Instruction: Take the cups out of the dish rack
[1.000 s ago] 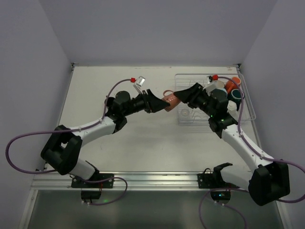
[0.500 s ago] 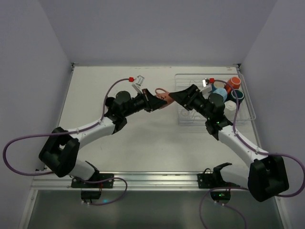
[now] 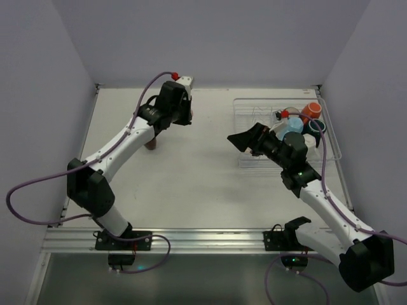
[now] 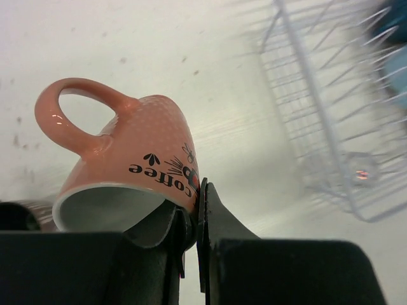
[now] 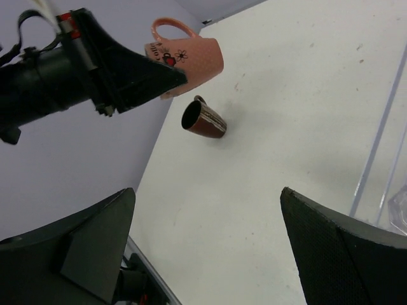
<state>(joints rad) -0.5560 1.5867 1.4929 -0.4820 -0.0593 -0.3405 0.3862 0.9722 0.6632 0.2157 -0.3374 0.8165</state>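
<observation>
Matte white table (image 3: 191,184); left claw (image 4: 198,190) pinching rim of glossy salmon mug (image 4: 140,146), right claw (image 5: 206,190) spread

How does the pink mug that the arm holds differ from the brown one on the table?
The pink mug is salmon with a black Coffee print; the brown mug is dark with pale stripes. The pink mug hangs tilted above the table, pinched at its rim by the left gripper; the brown mug rests on the table, ungripped. Both are small handled cups.
</observation>
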